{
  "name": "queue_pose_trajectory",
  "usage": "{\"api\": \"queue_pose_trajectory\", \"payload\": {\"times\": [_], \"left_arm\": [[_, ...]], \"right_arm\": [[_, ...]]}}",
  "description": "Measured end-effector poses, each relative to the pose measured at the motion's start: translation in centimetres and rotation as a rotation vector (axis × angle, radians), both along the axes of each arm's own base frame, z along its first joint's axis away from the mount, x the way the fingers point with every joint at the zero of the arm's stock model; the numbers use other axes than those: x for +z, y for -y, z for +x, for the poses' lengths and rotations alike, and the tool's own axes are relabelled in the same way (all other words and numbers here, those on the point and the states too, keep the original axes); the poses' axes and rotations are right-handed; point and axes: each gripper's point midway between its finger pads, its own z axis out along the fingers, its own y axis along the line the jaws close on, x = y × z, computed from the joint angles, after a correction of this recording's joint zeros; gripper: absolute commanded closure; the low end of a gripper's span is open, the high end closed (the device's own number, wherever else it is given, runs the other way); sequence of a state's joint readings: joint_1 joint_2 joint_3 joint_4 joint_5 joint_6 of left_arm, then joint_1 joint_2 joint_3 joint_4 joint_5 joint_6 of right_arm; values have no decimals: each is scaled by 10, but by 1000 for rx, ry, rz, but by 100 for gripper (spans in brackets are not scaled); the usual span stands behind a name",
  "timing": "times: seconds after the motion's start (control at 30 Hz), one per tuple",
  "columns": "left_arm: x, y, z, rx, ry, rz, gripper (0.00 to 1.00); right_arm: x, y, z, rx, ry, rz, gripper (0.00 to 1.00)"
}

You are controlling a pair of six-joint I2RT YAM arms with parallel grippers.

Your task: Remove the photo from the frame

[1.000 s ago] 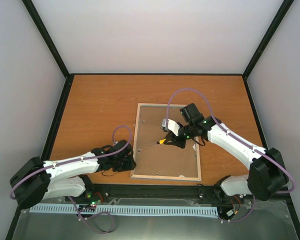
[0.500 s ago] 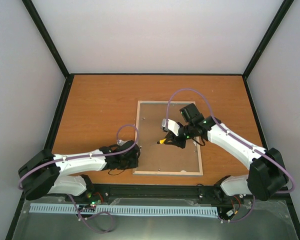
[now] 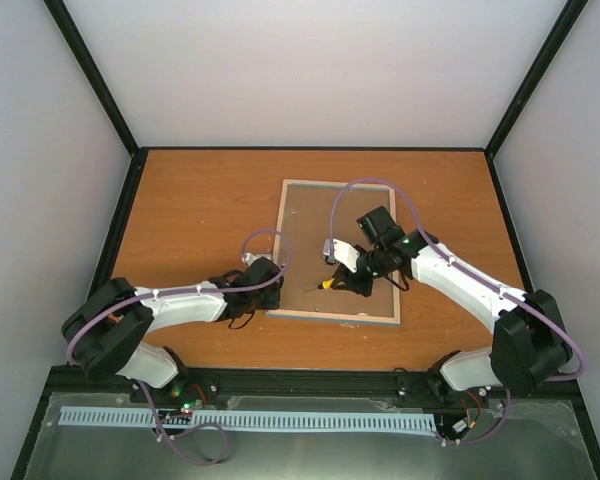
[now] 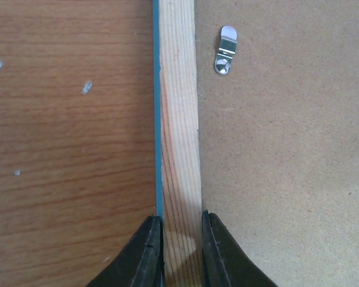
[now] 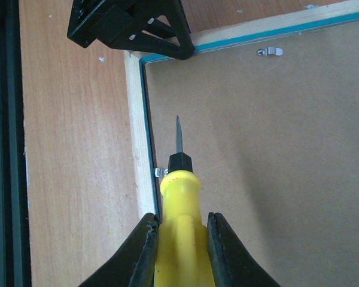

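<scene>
At the left rail of the frame [image 4: 179, 119], left gripper [image 4: 180, 230] jaws clamp the wood, right gripper [image 5: 180, 236] jaws clamp the screwdriver [image 5: 178, 197]; backing board [image 5: 257, 149] in, photo not out.

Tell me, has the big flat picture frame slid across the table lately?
Yes. The pale wood-edged rectangular frame slid away from the black front rail, toward the back wall.

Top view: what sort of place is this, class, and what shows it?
Probably a robot lab work cell: a wooden table enclosed by plain white panels on black posts, with a left arm and a right arm bolted at its near edge, over a picture frame.
</scene>
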State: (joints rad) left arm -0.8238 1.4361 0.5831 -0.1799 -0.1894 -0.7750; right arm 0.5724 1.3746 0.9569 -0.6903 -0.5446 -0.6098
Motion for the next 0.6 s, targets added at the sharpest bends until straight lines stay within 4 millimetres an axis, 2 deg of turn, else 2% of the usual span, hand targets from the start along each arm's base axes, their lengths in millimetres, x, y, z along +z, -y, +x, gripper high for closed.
{"api": "queue_pose_trajectory", "payload": {"times": [0.2, 0.33, 0.47, 0.6], "left_arm": [[2, 2, 1, -54, 36, -7, 99], [2, -6, -10, -92, 55, -21, 99], [7, -14, -23, -130, 80, -43, 99], [27, -21, -31, -148, 170, -120, 99]], "right_arm": [[11, 9, 9, -1, 56, -73, 97], [21, 14, 15, 13, 71, -132, 97], [16, 25, 10, 40, 47, -211, 97], [7, 40, -1, 66, 9, -295, 97]]}}
